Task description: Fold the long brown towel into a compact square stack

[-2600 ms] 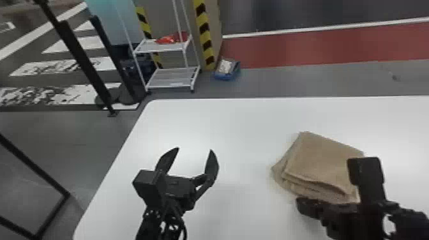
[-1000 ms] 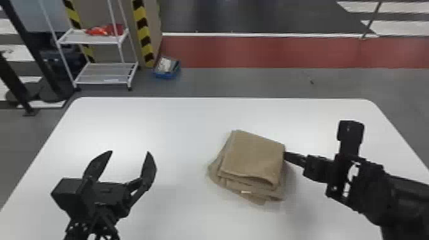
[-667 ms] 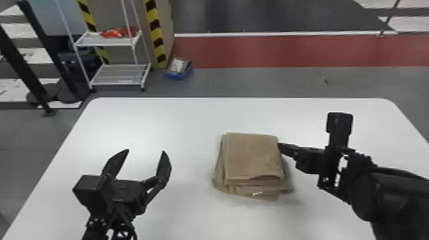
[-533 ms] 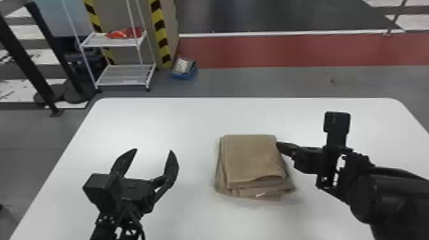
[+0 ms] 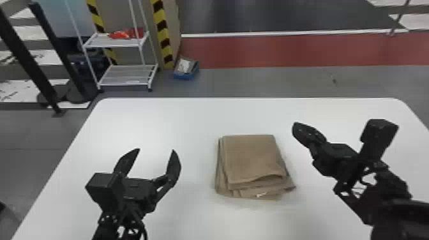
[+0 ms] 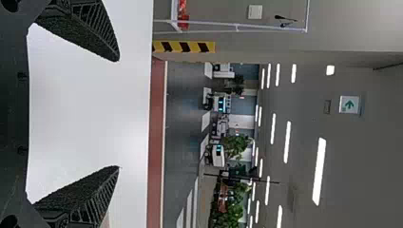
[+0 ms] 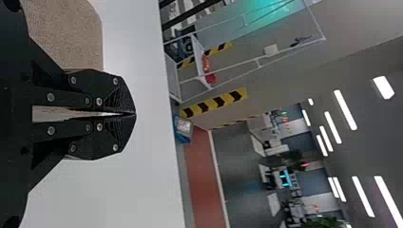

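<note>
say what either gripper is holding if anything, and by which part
Nothing is held: the left gripper is open and empty, and the right gripper is shut beside the folded brown towel, clear of it.

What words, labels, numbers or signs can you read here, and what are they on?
No words or numbers are readable.
Pale sign in the background: a green arrow, no legible text.
White mark at the towel's near edge: too small to read, possibly a label.
Blue bin on the floor: pale item inside, nothing legible.
</note>
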